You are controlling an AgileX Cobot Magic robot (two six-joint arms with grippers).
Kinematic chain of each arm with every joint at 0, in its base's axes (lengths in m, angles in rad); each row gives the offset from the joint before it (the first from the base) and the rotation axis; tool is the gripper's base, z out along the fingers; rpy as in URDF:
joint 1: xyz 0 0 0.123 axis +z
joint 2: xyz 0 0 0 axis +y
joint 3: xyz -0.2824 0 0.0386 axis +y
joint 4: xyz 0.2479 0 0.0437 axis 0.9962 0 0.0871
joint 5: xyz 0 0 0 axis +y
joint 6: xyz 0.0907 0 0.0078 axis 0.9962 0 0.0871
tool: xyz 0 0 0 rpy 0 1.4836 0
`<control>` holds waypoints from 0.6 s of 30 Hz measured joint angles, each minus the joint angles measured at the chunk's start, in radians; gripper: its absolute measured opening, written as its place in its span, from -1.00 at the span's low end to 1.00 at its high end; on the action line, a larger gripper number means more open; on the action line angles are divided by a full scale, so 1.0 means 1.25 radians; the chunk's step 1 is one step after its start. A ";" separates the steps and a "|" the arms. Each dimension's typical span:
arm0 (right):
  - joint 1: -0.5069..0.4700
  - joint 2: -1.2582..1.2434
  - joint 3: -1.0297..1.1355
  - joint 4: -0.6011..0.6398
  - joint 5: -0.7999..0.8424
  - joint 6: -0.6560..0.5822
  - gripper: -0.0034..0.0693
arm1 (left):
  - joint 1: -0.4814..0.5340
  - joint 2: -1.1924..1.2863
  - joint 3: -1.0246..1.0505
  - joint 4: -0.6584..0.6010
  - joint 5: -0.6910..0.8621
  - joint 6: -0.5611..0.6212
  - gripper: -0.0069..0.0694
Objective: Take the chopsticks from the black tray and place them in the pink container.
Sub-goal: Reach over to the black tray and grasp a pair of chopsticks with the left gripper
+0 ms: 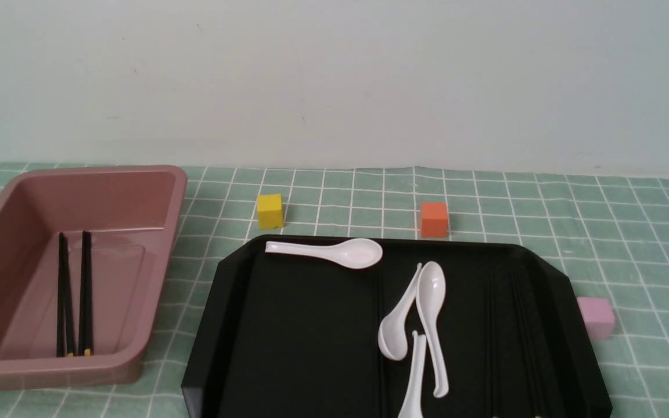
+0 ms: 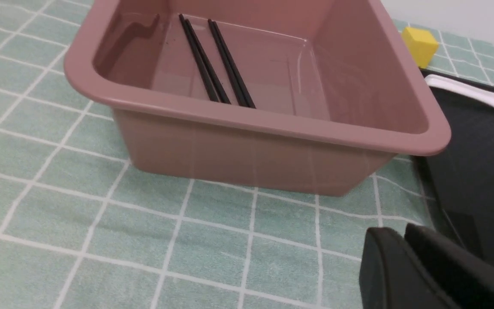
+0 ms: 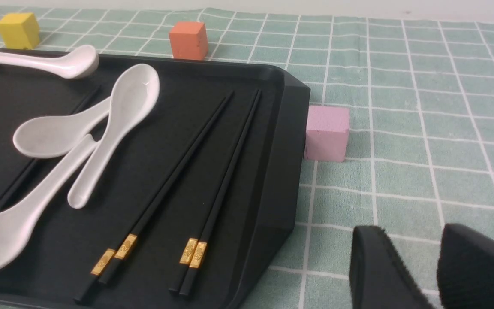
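Pink container point(image 1: 50, 366): at the left edge of the worktop, beside the tray but apart from it
Chopsticks in the container point(image 1: 86, 290): two pairs flat on the bottom, side by side, pointing near to far, yellow bands at the near end
Left gripper point(image 2: 403, 240): seen only in its wrist view, above the green checked cloth point(image 2: 101, 206) off the container's near wall; fingers pressed together, holding nothing
Yellow cube point(image 1: 269, 210): on the cloth just past the tray's far left corner
Black tray point(image 1: 288, 325): at the near edge of the worktop, centre to right
Spoons point(image 1: 430, 302): four, white; one along the tray's far rim, three overlapping near its middle
Orange cube point(image 1: 434, 219): just past the tray's far rim
Chopsticks on the tray point(image 3: 171, 180): two pairs lying flat by the right rim, gold bands at the near end; more under the spoons
Pink cube point(image 1: 596, 316): close against the tray's right rim
Right gripper point(image 3: 418, 234): above the cloth right of the tray; fingers slightly parted, empty
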 joint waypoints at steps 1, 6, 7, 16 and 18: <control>0.000 0.000 0.000 0.000 0.000 0.000 -0.25 | 0.000 0.000 0.000 0.001 0.000 0.000 -0.64; 0.000 0.000 0.000 0.000 0.000 0.000 -0.25 | 0.000 0.000 0.000 0.002 0.000 0.000 -0.63; 0.000 0.000 0.000 0.000 0.000 0.000 -0.25 | 0.000 0.000 0.000 0.002 0.000 0.000 -0.63; 0.000 0.000 0.000 0.000 0.000 0.000 -0.25 | 0.000 0.000 0.000 -0.205 -0.002 -0.137 -0.61; 0.000 0.000 0.000 0.000 0.000 0.000 -0.25 | 0.000 0.000 0.000 -0.288 -0.003 -0.201 -0.61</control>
